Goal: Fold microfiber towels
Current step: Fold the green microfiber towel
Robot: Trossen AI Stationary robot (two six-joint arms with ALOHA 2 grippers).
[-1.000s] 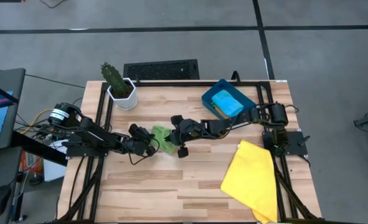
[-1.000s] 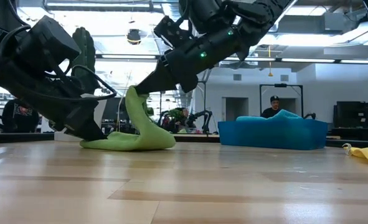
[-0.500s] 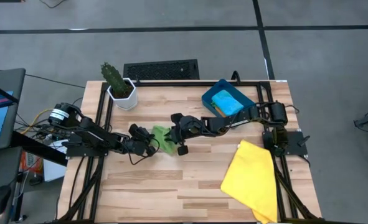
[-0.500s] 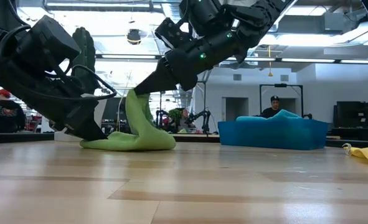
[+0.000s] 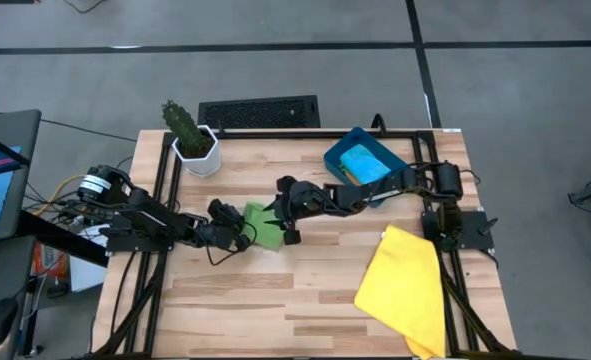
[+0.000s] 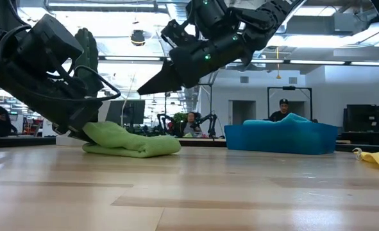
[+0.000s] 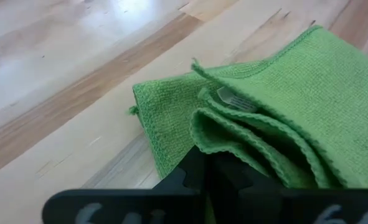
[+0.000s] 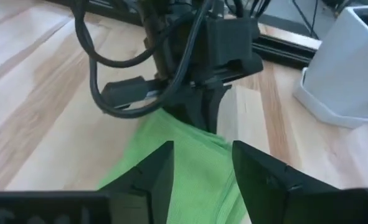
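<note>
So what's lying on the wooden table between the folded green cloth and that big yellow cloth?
Nothing: in the high view only bare wooden table separates the folded green cloth from the yellow cloth.

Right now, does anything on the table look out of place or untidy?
Yes. The large yellow towel lies unfolded and askew at the table's corner, part of it hanging over the edge. The green towel is folded unevenly, its layers not lined up. The left gripper pins it; the right gripper is open above it.
</note>
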